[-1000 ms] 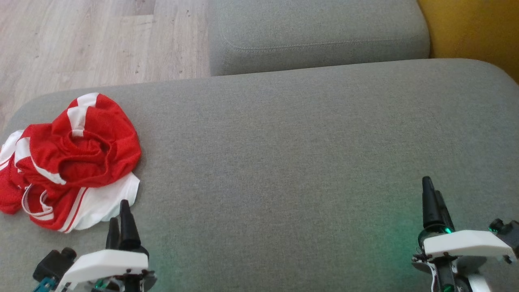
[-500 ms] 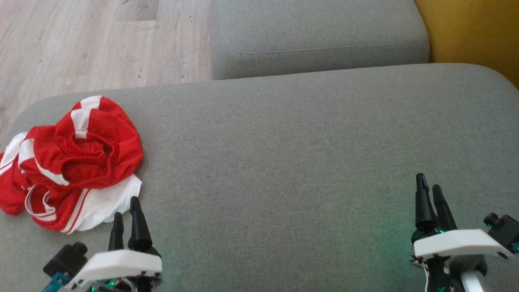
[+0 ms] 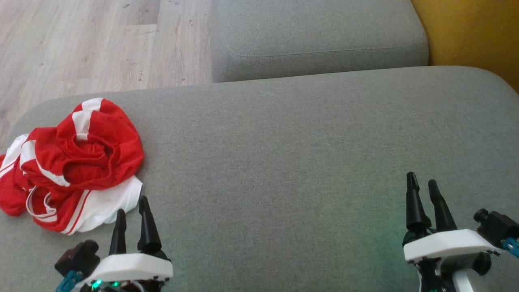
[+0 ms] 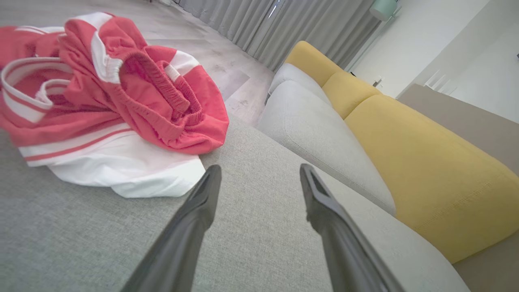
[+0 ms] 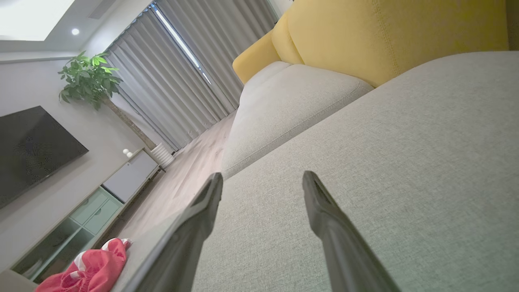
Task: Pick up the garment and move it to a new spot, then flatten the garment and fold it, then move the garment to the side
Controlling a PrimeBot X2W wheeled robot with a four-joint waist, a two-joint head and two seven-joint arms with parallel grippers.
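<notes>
We had soft, even daylight in the head view, no hard shadows. A green LED glow spilled on the seat cushion (image 3: 284, 162) by the right gripper (image 3: 421, 179). The wrist views bent straight lines at the edges. Window light came through the curtains (image 5: 178, 81), and the ceiling spot (image 5: 74, 31) blew out. The garment (image 4: 121, 93) read washed-out pink there.

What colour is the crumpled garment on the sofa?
The garment is red with white stripes and a white panel, best seen in the left wrist view.

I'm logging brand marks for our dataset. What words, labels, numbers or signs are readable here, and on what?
None: no text can be read in any view.
The garment shows only red cloth with white stripes and panels, with no visible print or tag.
The grey sofa cushion bears no lettering.
</notes>
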